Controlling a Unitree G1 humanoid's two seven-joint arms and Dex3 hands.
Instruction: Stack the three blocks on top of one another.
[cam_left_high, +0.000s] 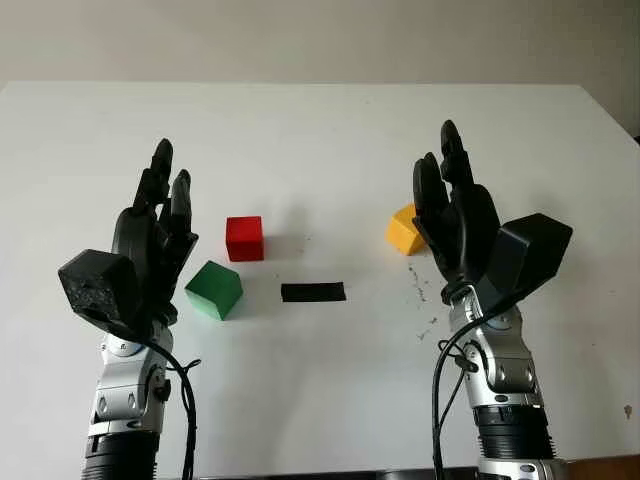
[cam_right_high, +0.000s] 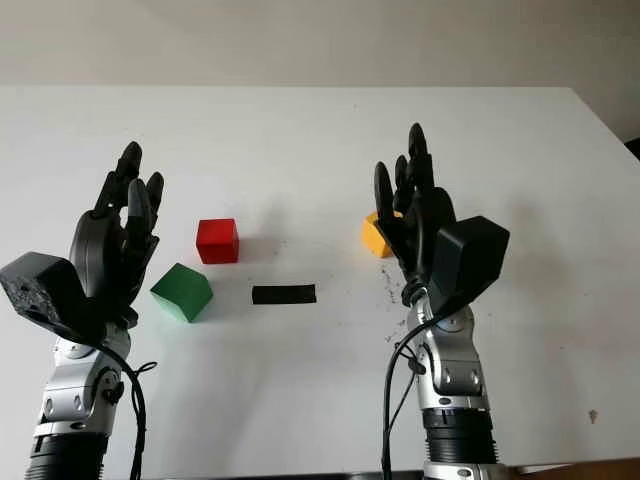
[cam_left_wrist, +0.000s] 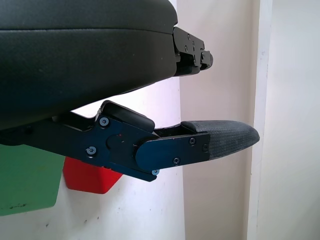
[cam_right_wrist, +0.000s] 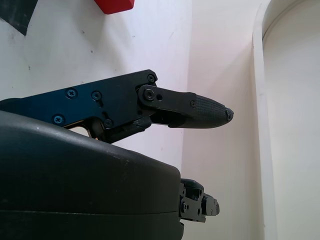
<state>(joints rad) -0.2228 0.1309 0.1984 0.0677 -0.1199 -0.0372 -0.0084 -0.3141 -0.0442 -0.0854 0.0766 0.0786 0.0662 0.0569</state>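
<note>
Three blocks lie apart on the white table (cam_left_high: 320, 140). The red block (cam_left_high: 244, 238) sits near the middle, and the green block (cam_left_high: 214, 290) lies in front of it to the left. At the right is the yellow block (cam_left_high: 402, 230), partly hidden behind my right hand (cam_left_high: 450, 195). That hand is open and raised just in front of the yellow block. My left hand (cam_left_high: 160, 215) is open too, held up beside the green block on its left. In the left wrist view the red block (cam_left_wrist: 87, 175) and green block (cam_left_wrist: 27, 180) show past the hand's shell.
A strip of black tape (cam_left_high: 313, 292) lies flat on the table between the green and yellow blocks. Small dark specks (cam_left_high: 425, 300) mark the surface by the right wrist. The table's far edge meets a pale wall.
</note>
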